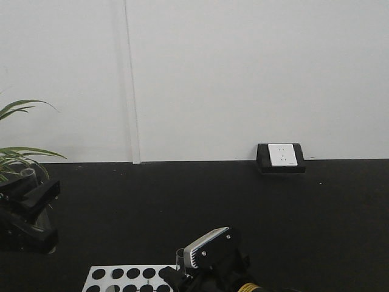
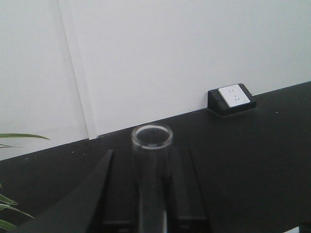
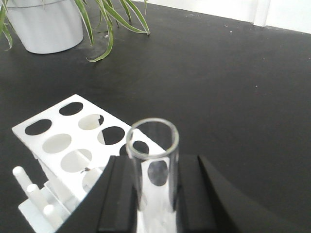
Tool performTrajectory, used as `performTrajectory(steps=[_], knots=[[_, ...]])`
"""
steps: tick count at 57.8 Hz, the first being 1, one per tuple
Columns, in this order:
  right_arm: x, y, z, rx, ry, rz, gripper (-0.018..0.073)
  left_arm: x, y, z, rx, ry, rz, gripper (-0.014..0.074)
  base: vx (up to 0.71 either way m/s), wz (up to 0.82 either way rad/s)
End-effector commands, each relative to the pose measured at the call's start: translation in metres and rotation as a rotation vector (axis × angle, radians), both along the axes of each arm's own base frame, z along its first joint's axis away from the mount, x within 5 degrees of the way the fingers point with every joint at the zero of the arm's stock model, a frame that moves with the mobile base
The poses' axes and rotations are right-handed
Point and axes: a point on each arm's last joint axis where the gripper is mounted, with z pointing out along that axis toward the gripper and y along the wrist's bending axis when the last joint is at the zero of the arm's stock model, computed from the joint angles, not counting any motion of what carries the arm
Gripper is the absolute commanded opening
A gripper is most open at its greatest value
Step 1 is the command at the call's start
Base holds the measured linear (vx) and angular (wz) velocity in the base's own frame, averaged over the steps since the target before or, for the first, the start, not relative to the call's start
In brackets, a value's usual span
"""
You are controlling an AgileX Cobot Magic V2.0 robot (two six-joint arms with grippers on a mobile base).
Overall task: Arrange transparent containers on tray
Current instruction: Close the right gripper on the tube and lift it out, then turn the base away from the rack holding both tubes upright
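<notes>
Each gripper holds one transparent container, a clear glass test tube. In the left wrist view the tube (image 2: 152, 182) stands upright with its open rim up, and my left gripper (image 2: 148, 162) is shut on it between its black fingers (image 2: 97, 194). The front view shows that left gripper (image 1: 37, 210) at the far left with the tube's rim (image 1: 27, 174) sticking out above it. My right gripper (image 3: 154, 174) is shut on a second tube (image 3: 153, 145), held just over the white rack (image 3: 63, 141). The tray is that rack.
A white rack with round holes (image 1: 121, 275) sits at the bottom of the front view beside my right gripper (image 1: 179, 274). A potted plant (image 3: 43, 24) stands beyond the rack. A black box with a white wall socket (image 1: 280, 156) sits at the back of the black tabletop (image 1: 182, 201).
</notes>
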Motion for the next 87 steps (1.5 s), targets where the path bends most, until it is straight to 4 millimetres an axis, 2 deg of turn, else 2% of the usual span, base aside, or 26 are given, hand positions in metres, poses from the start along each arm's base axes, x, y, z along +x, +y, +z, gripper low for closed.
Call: performTrajectory(steps=[1,8,19,28,43,49,55,62,71,80,87], knots=[[0.0,0.002,0.041,0.11,-0.133,0.014,0.0123,-0.005,-0.002,0.023,-0.053,-0.125,-0.028,0.0139,0.0,0.0],[0.0,0.0,0.059,0.078,-0.136,0.0,0.0105,-0.005,-0.002,0.023,-0.053,-0.125,-0.028,0.0139,0.0,0.0],[0.005,0.0,0.112,0.059,-0.215,-0.018,0.0106,-0.005,-0.002,0.023,-0.053,-0.124,-0.027,0.0139,0.0,0.0],[0.002,-0.005,0.146,0.069,-0.244,-0.038,0.0106,-0.005,-0.002,0.023,-0.053,-0.124,-0.027,0.0139,0.0,0.0],[-0.025,-0.029,0.197,0.11,-0.311,-0.063,0.0106,-0.005,-0.002,0.024,-0.054,-0.128,-0.027,0.0139,0.0,0.0],[-0.044,-0.046,0.218,0.13,-0.355,-0.075,0.0107,-0.016,0.001,0.032,-0.056,-0.149,-0.019,0.0139,0.0,0.0],[-0.066,-0.064,0.225,0.154,-0.387,-0.078,0.0108,-0.033,0.007,0.041,-0.052,-0.158,0.002,0.0139,0.0,0.0],[-0.096,-0.089,0.219,0.147,-0.365,-0.092,0.0109,-0.057,0.016,0.049,-0.042,-0.14,0.043,0.0139,0.0,0.0],[-0.129,-0.118,0.224,0.121,-0.355,-0.121,0.0111,-0.087,0.027,0.06,-0.048,-0.168,0.075,0.014,0.0,0.0],[-0.143,-0.131,0.23,0.129,-0.369,-0.133,0.0113,-0.106,0.033,0.062,-0.049,-0.164,0.1,0.0143,0.0,0.0],[-0.145,-0.132,0.231,0.118,-0.392,-0.132,0.0113,-0.11,0.034,0.063,-0.052,-0.174,0.102,0.0143,0.0,0.0]])
